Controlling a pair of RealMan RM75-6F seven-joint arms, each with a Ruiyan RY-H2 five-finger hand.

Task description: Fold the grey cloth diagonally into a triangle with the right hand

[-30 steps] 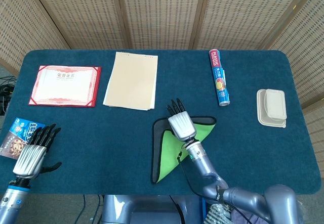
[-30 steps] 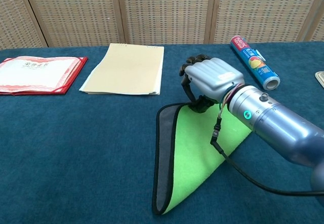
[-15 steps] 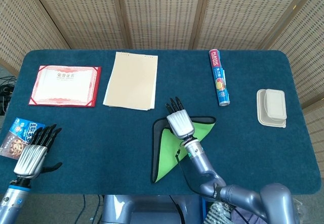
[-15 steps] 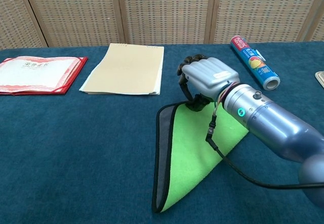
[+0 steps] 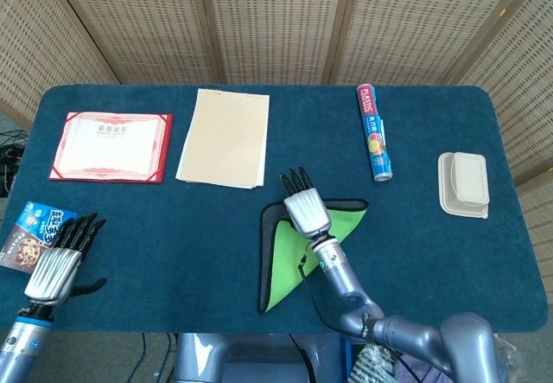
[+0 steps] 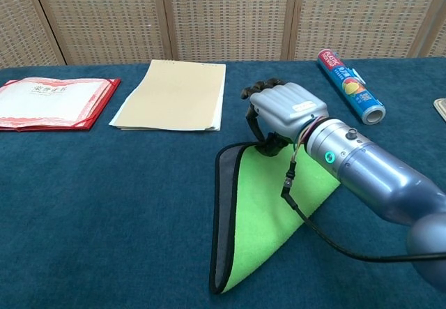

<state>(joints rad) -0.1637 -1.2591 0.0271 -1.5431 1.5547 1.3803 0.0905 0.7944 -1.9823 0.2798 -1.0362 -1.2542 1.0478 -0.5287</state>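
The cloth (image 5: 289, 258) lies folded into a triangle near the table's front centre, its bright green side up and a grey border showing along its left and top edges (image 6: 268, 204). My right hand (image 5: 307, 208) is over the triangle's top edge, with its fingers stretched out past the cloth toward the back of the table. In the chest view the right hand (image 6: 286, 110) holds nothing, and its thumb reaches down to the cloth's top edge. My left hand (image 5: 59, 262) rests at the front left of the table, fingers apart and empty.
A red-framed certificate (image 5: 111, 145) and a beige paper folder (image 5: 225, 138) lie at the back left. A roll of plastic wrap (image 5: 374, 132) lies at the back right, and a beige lidded box (image 5: 464, 184) at the far right. A snack packet (image 5: 30, 232) lies beside my left hand.
My right hand has barely moved over the cloth's top edge. The folded cloth and my left hand have stayed put.
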